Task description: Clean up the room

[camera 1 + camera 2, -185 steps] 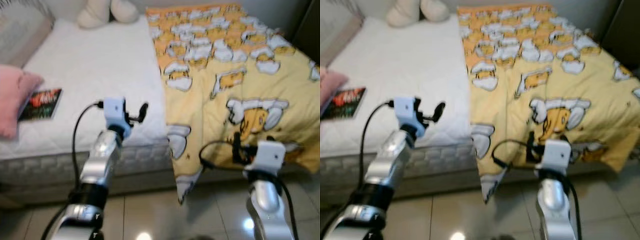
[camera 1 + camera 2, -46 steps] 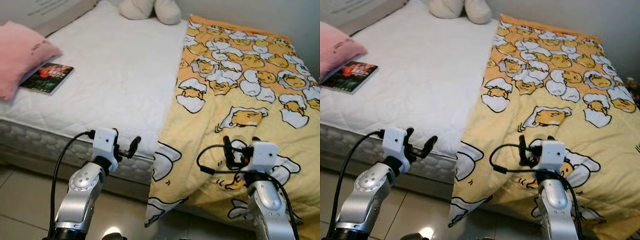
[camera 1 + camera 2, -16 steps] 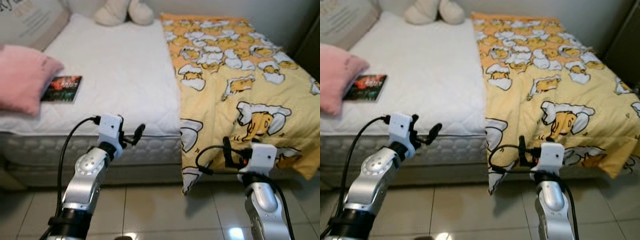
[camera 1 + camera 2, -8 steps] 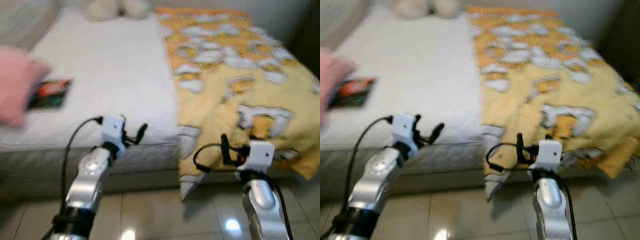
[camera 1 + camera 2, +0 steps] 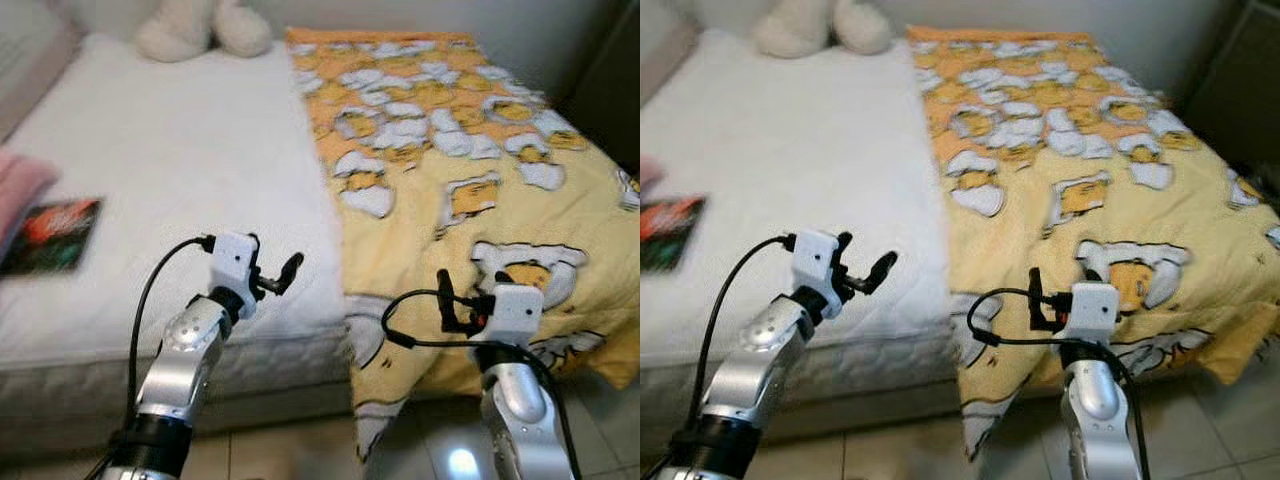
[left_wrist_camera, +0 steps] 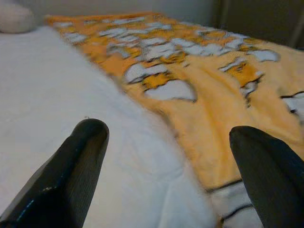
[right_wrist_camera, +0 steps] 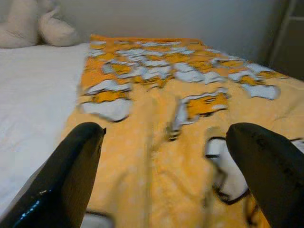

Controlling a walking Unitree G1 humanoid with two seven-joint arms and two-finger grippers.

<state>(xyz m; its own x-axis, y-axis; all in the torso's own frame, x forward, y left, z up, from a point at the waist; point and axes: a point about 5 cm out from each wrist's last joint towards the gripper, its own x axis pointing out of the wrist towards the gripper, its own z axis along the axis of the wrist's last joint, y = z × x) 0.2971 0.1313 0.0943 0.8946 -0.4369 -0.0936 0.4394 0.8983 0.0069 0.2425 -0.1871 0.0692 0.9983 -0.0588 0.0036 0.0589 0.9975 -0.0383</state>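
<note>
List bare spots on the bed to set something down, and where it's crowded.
Biggest free patch: the white mattress between the book on the robot's left, the plush toy at the far end and the yellow blanket. Crowded: the left edge, with book and pink pillow. The blanket's side is rumpled. Left gripper hovers open at the near edge.

White quilted mattress [image 5: 170,180], plain. Yellow-orange blanket [image 5: 470,170] printed with white egg-shaped cartoon figures outlined in black, some with orange-yellow centres. Cream plush toy [image 5: 200,28] at the head of the bed. Book [image 5: 50,235] with a dark cover, red and green patches. Pink pillow [image 5: 18,190] at the edge. Silver arms with white wrist blocks, black cables and glossy black fingers on the left gripper [image 5: 283,275] and right gripper [image 5: 445,300]. Pale grey glossy tiled floor [image 5: 300,455].
</note>
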